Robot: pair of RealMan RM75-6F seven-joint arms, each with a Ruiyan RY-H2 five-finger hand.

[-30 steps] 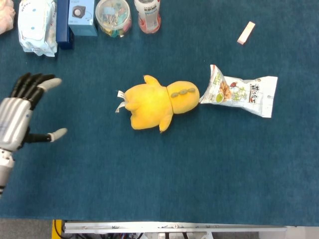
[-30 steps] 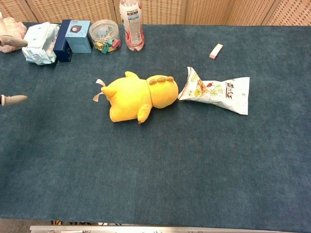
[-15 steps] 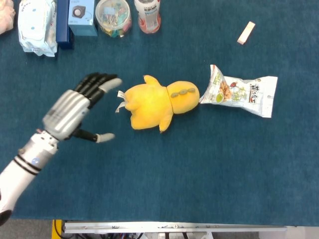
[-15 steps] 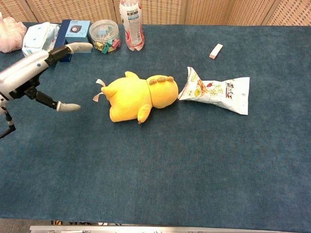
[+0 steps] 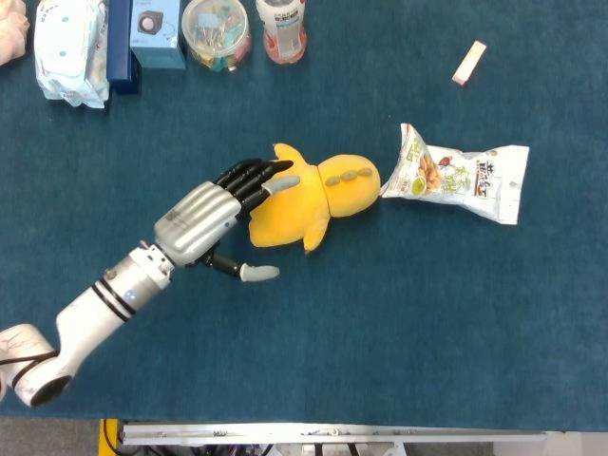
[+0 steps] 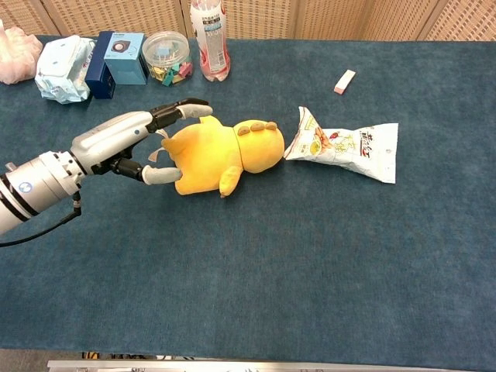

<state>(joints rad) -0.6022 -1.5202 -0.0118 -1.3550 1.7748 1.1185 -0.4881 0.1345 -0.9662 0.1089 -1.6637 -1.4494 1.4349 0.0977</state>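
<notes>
The left hand (image 5: pixel 214 220) is lying spread over the near-left end of the yellow plush (image 5: pixel 304 198) — fingers (image 5: pixel 255 177) reaching across its top, thumb (image 5: pixel 249 273) stretched out on the near side, nothing yet grasped. The plush is lying mid-table on the blue cloth (image 5: pixel 380 323), its head just touching a snack bag (image 5: pixel 464 180) to the right. Farther back are sitting an eraser (image 5: pixel 468 63), a bottle (image 5: pixel 281 28), a clip jar (image 5: pixel 216 32), a blue box (image 5: pixel 155 33) and a wipes pack (image 5: pixel 68 49) — the right hand is showing in neither view.

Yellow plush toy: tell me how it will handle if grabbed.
The yellow plush toy looks stuffed, so it will probably squash and sag. Likely light. Lying flat, it seems unlikely to roll. The left hand reaches over it, fingers spread.
</notes>
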